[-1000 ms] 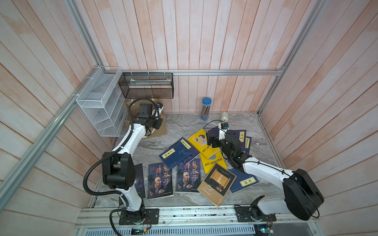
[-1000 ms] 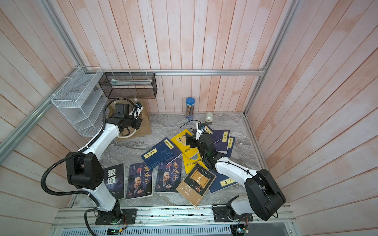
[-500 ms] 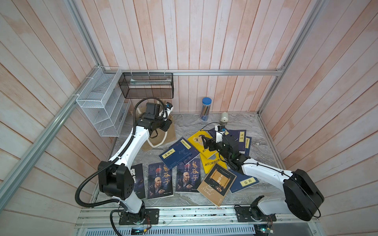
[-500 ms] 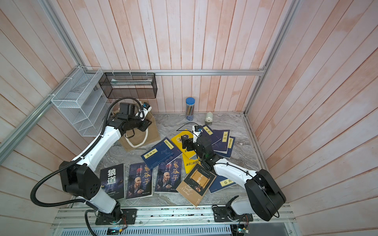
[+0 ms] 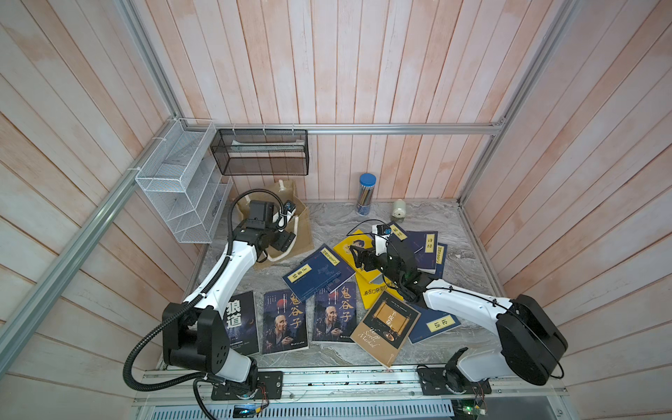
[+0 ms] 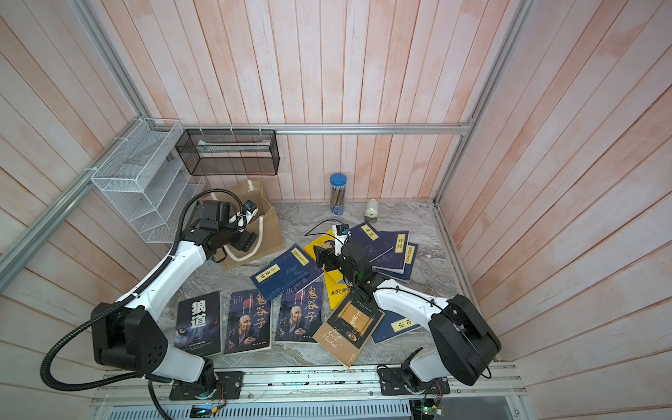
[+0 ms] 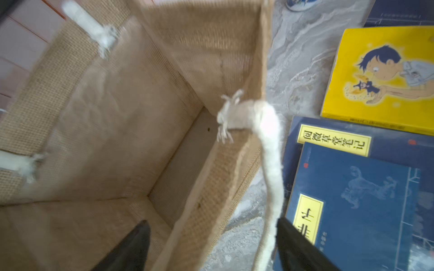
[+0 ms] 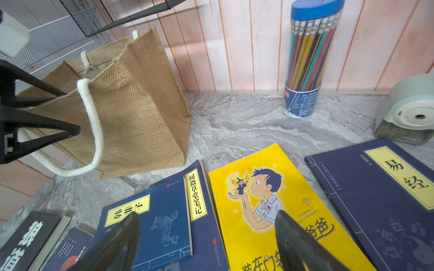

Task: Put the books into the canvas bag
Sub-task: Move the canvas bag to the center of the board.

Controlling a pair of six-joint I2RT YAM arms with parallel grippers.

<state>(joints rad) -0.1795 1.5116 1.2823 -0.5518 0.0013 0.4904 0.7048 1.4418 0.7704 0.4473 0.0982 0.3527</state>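
The tan canvas bag (image 5: 302, 232) (image 6: 272, 232) stands upright at the back left, mouth open and nothing showing inside (image 7: 112, 131). My left gripper (image 5: 282, 242) (image 7: 211, 221) is open astride its front wall, one finger inside and one outside. The white rope handle (image 7: 270, 164) hangs loose by the outer finger. Books lie flat across the table: a navy one (image 5: 318, 274), a yellow cartoon one (image 8: 270, 199), two portrait covers (image 5: 285, 322), a black one (image 5: 240, 323) and a brown one (image 5: 387, 327). My right gripper (image 5: 358, 258) (image 8: 207, 214) hovers open over the navy and yellow books.
A clear tube of pencils (image 5: 366, 192) and a pale green sharpener (image 5: 400, 210) stand by the back wall. A white wire rack (image 5: 182, 189) and a black mesh basket (image 5: 260, 152) hang above the bag. More navy books (image 5: 429, 247) are stacked at the right.
My left gripper has opened and let go of the rope handle, which now hangs down the bag's front. The bag stands a little further out from the corner. The right gripper shifted slightly left.
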